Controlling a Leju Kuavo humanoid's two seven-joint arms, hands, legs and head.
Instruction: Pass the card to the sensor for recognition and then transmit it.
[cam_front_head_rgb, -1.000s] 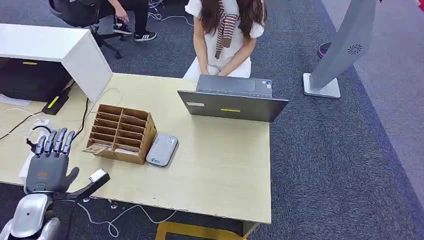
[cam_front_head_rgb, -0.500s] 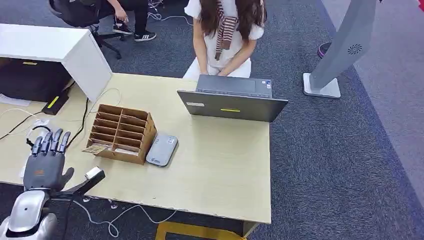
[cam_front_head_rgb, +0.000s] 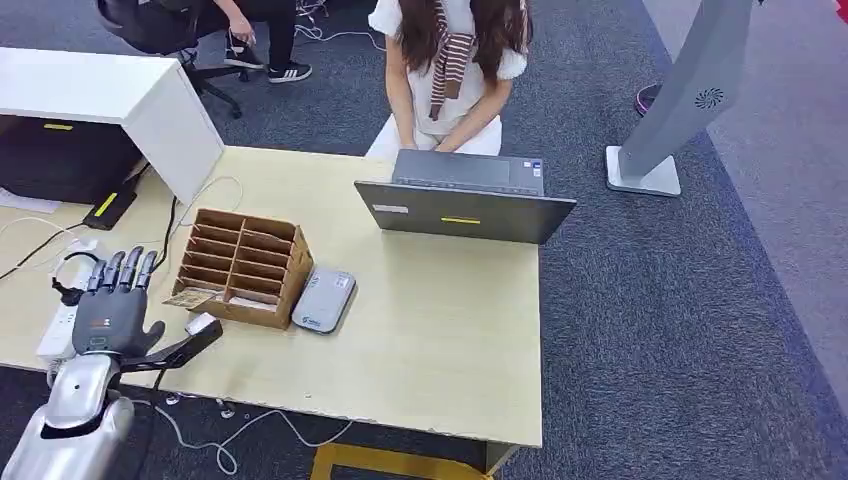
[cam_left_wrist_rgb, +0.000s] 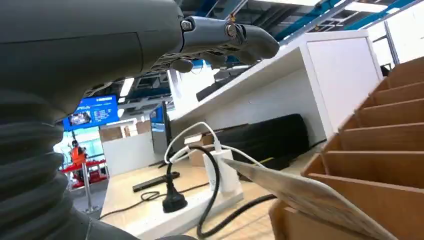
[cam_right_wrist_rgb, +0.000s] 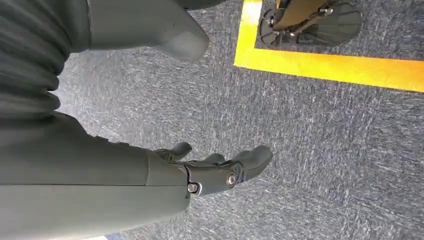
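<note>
L hand (cam_front_head_rgb: 112, 318) open (empty), near card (cam_front_head_rgb: 187, 297)

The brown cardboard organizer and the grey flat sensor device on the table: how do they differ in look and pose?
The brown cardboard organizer is a tall box of open compartments, while the grey flat sensor device is a low closed slab with rounded corners. A card sticks out of the organizer's bottom row; nothing lies on the sensor device. The left hand hovers nearer the organizer than the sensor device. Both rest side by side on the wooden table.
</note>
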